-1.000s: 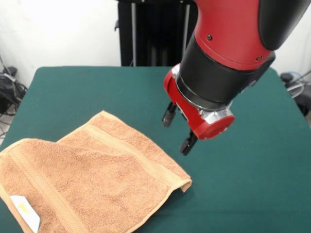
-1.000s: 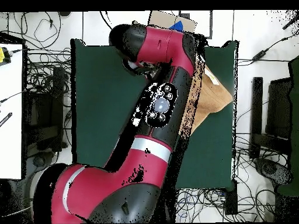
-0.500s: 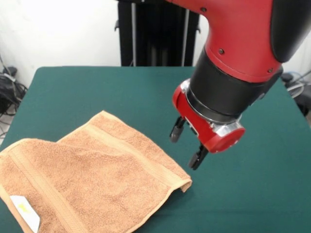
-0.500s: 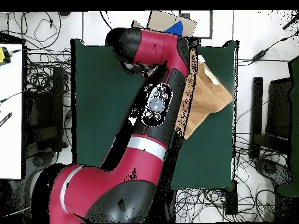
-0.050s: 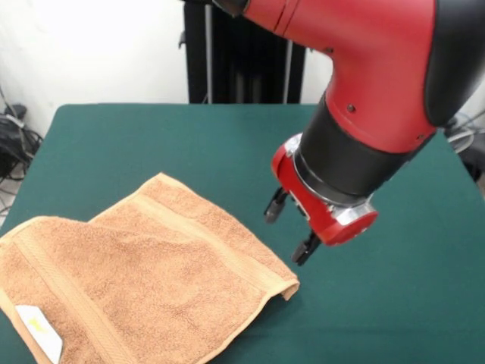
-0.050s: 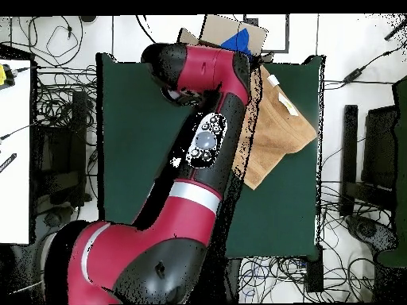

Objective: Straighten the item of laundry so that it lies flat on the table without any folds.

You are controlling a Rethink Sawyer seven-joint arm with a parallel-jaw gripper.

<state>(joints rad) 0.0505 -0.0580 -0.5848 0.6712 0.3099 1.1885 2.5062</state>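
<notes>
1. Your biggest risk lies in the towel [image 5: 144, 280] itself. It sits at the front-left part of the table [image 5: 189, 140] in the front view, and one layer is folded over another, its edge running diagonally from the far corner. Grab the wrong layer, or both at once, and you'll drag the whole cloth instead of opening the fold.

2. Next, the table edge. The towel's near-left portion reaches the bottom of the frame, so you can't tell how much overhangs. A pull toward that side could slide it off the felt.

3. The gripper [image 5: 290, 231] hangs above bare felt just beyond the towel's right-hand corner, its two fingers parted and holding nothing. If you descend from here you'll likely close on felt rather than cloth; shift toward the corner first.

4. Smallest: the white tag [image 5: 39, 331] marks the near-left corner. Pinching there lifts the upper layer, not the bottom one.
</notes>
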